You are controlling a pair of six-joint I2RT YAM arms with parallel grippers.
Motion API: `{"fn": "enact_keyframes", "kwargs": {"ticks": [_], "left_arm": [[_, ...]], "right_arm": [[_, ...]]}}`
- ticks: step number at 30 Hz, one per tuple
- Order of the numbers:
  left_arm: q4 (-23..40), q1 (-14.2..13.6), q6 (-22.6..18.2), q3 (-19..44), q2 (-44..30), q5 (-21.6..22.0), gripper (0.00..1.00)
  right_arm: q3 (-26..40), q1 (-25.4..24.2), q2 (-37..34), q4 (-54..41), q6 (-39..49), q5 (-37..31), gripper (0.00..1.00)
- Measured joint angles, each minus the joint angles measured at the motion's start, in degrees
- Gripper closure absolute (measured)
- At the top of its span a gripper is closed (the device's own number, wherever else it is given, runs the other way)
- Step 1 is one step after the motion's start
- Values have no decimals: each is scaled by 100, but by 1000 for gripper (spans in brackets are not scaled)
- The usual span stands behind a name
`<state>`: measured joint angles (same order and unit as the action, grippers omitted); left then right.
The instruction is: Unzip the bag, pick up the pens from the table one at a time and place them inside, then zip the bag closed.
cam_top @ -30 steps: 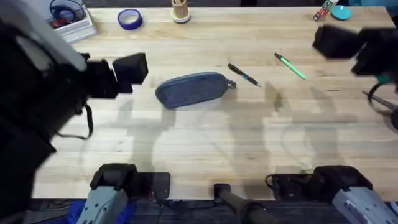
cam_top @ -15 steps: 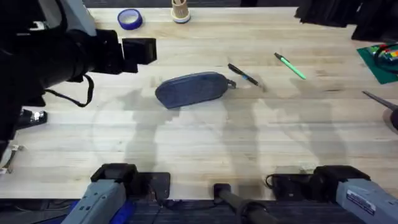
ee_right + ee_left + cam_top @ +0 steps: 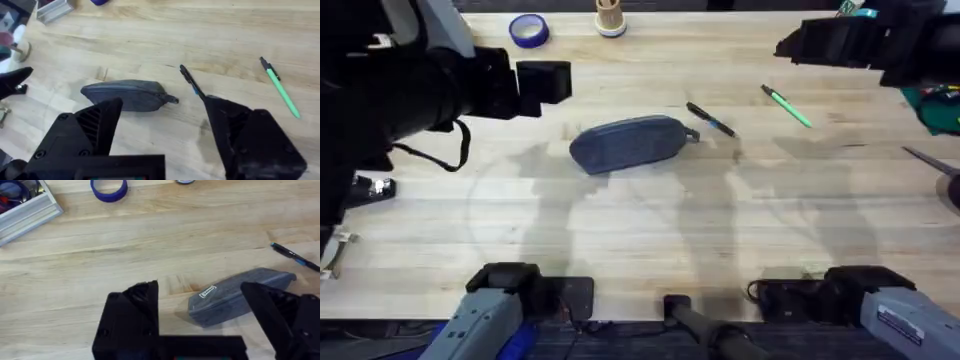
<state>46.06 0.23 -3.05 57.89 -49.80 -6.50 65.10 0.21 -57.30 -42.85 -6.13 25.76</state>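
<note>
The grey-blue bag (image 3: 628, 143) lies zipped on the table (image 3: 650, 230), its pull tab (image 3: 692, 136) pointing right. Just right of the tab lies the dark pen (image 3: 711, 120), and the green pen (image 3: 787, 106) is farther right. My left gripper (image 3: 545, 82) hovers open above the table, up and left of the bag, holding nothing. In the left wrist view the bag (image 3: 235, 296) sits between the open fingers (image 3: 132, 317). My right gripper (image 3: 812, 43) hangs open high over the far right; its wrist view shows the bag (image 3: 125, 94), dark pen (image 3: 192, 82) and green pen (image 3: 280, 87) below.
A blue tape roll (image 3: 528, 30) and a small wooden cup (image 3: 610, 18) stand at the far edge. A metal tray (image 3: 27, 210) sits at the far left. Green items (image 3: 938, 100) and a dark tool (image 3: 930, 160) lie at the right edge.
The left arm shifted slightly toward the far side, then held still. The right arm moved leftward across the far right. Bag and pens have not moved.
</note>
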Motion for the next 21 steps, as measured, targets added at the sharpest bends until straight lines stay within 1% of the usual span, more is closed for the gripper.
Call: {"fn": "enact_keyframes", "kwargs": {"ticks": [6, 8, 10, 14, 18, 20, 21], "left_arm": [[-13, 0, -15, 0, 0, 4, 8], [-7, 1, -148, 0, -2, 4, 8], [30, 0, -410, 0, -2, -8, 8], [213, 2, -1169, 2, -2, -195, 8], [427, 13, -2035, 2, -2, -598, 8], [509, 70, -2433, 2, -2, -823, 8], [584, 260, -3059, 2, -2, -1284, 8]], "right_arm": [[0, 0, 0, -4, 17, 2, 6], [0, 0, 0, -3, 16, 3, 6], [0, 0, 0, 1, 15, 2, 6], [0, 0, 0, 40, 17, -1, 6], [0, 0, 0, 44, 17, -90, 6], [0, 0, 1, 50, 17, -119, 6], [0, 0, 0, 57, 17, -156, 6]]}}
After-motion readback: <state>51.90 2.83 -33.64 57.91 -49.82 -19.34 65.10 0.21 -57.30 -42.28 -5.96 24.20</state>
